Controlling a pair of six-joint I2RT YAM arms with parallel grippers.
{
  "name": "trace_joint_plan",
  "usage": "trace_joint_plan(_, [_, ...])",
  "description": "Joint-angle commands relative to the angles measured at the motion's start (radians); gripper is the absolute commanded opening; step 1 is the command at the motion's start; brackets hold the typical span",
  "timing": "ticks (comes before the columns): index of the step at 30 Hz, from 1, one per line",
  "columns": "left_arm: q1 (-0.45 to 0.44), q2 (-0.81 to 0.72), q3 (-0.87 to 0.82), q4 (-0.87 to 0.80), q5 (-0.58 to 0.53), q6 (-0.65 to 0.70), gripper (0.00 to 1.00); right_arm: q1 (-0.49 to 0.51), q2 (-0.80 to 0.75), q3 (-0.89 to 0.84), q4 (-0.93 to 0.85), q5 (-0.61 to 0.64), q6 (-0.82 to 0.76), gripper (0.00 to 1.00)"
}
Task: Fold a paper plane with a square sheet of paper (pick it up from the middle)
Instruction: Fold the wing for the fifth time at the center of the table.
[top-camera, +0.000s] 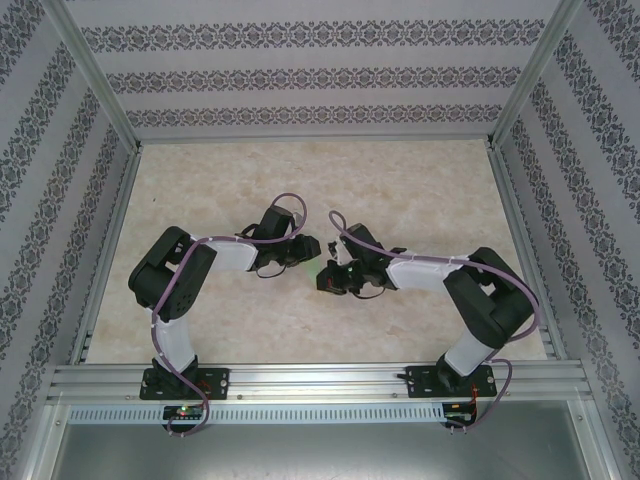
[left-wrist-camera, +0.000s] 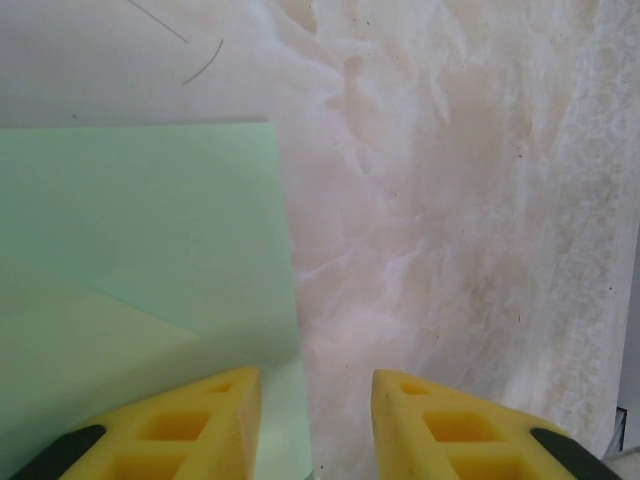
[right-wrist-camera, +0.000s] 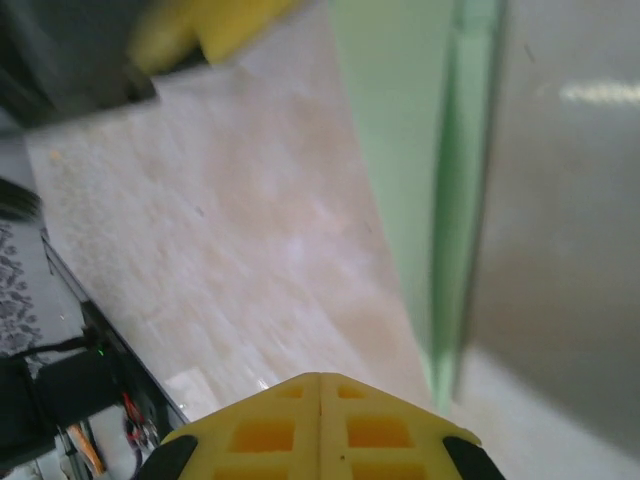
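From where I stand, there is no writing, number or brand to read anywhere. The walls (top-camera: 320, 75) carry bands of dark ornamental pattern with no letters in them, and the square sheet of paper (left-wrist-camera: 140, 230) is plain, unmarked green.

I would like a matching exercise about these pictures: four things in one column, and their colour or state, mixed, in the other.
1 left gripper
2 right gripper
3 square sheet of paper
4 table

a pale green, with a crease
b fingers shut together
c marbled beige
d fingers apart

Pairs: 1-d, 2-b, 3-a, 4-c
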Motion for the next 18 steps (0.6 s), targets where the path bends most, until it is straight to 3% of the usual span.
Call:
trace_joint_plan(1, [0.001, 0.037, -0.005, -0.063, -0.029, 0.019, 0.36, -0.014, 0.082, 0.042, 0.095, 0.022, 0.045, 0.00])
trace_joint_plan(7, [0.001, 0.036, -0.001, -0.068, -0.028, 0.020, 0.36, -0.017, 0.186, 0.054, 0.074, 0.047, 0.035, 0.00])
trace_joint_plan(18, [0.004, 0.027, 0.045, -0.121, -0.053, 0.064, 0.37, -0.019, 0.195, -0.043, 0.031, 0.050, -0.013, 0.00])
